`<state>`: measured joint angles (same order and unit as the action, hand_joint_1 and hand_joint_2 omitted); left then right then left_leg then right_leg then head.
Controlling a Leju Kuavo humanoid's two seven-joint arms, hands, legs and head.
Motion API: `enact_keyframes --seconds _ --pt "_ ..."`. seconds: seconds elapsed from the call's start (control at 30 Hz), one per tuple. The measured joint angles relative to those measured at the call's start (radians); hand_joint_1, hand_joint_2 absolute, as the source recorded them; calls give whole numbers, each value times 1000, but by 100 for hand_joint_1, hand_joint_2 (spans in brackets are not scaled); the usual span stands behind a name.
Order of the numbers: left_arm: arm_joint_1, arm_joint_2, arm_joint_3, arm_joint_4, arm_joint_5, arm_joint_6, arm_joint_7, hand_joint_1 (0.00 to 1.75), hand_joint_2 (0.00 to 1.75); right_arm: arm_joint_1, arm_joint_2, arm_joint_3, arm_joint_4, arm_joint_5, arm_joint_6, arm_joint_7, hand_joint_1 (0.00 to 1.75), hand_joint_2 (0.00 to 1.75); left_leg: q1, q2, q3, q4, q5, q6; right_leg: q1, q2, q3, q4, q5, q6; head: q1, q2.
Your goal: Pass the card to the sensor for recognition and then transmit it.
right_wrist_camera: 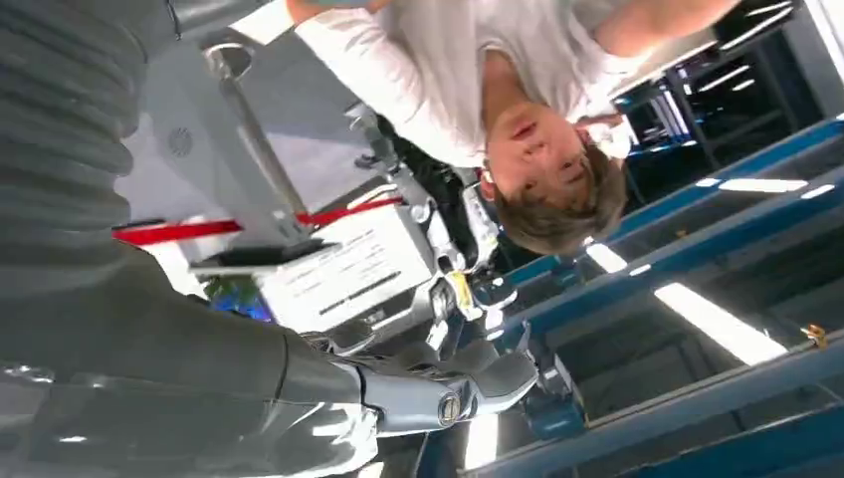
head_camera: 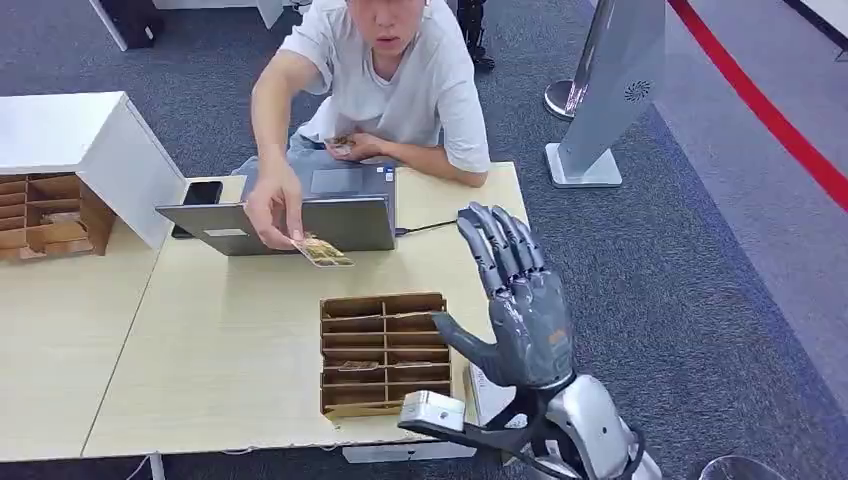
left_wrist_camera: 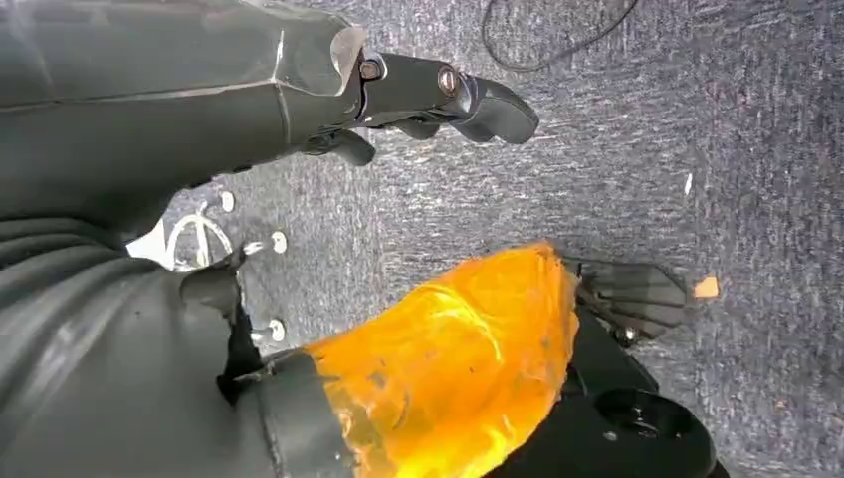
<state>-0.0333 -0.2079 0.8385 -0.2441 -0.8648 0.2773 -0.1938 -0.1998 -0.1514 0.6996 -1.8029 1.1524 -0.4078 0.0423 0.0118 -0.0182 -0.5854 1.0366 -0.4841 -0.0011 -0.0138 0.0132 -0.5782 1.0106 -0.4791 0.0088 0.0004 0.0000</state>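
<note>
The right hand [head_camera: 520, 300] is raised over the right side of the pale wooden table [head_camera: 200, 350], palm side turned toward the table's middle, fingers straight and spread, thumb out to the side; nothing is held in it. In the right wrist view the same hand [right_wrist_camera: 438, 393] is seen with its thumb extended and empty.

The card [head_camera: 322, 251] is pinched in the fingers of a person's hand [head_camera: 272, 208], held low over the table just in front of the grey laptop [head_camera: 300, 212], a little beyond the far edge of the cardboard divider box [head_camera: 384, 352]. The card is well apart from the right hand. A black phone [head_camera: 200, 195] lies beside the laptop's far left corner. A second cardboard organiser [head_camera: 50, 215] is seen at the left, under a white box [head_camera: 90, 140].

The left hand [left_wrist_camera: 418, 100] is seen hanging over grey carpet [left_wrist_camera: 697, 149]; its fingers are nearly straight, with nothing in them.
</note>
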Motion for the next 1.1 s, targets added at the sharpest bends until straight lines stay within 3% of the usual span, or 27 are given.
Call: enact_keyframes --seconds 0.27,1.07,1.1 --pt "1 7 -18 0 -10 -10 0 0 0 -27 0 20 44 63 23 52 0 175 0 0 0 0 0 0 0 0 0 0 0 0 0 0" --pt "1 11 -23 -1 -24 -14 12 0 0 -50 25 35 151 83 30 73 0 175 0 0 0 0 0 0 0 0 0 0 0 0 0 0" --pt "1 10 -23 -1 -24 -14 12 0 0 -50 25 35 151 83 30 73 7 175 0 0 0 0 0 0 0 0 0 0 0 0 0 0"
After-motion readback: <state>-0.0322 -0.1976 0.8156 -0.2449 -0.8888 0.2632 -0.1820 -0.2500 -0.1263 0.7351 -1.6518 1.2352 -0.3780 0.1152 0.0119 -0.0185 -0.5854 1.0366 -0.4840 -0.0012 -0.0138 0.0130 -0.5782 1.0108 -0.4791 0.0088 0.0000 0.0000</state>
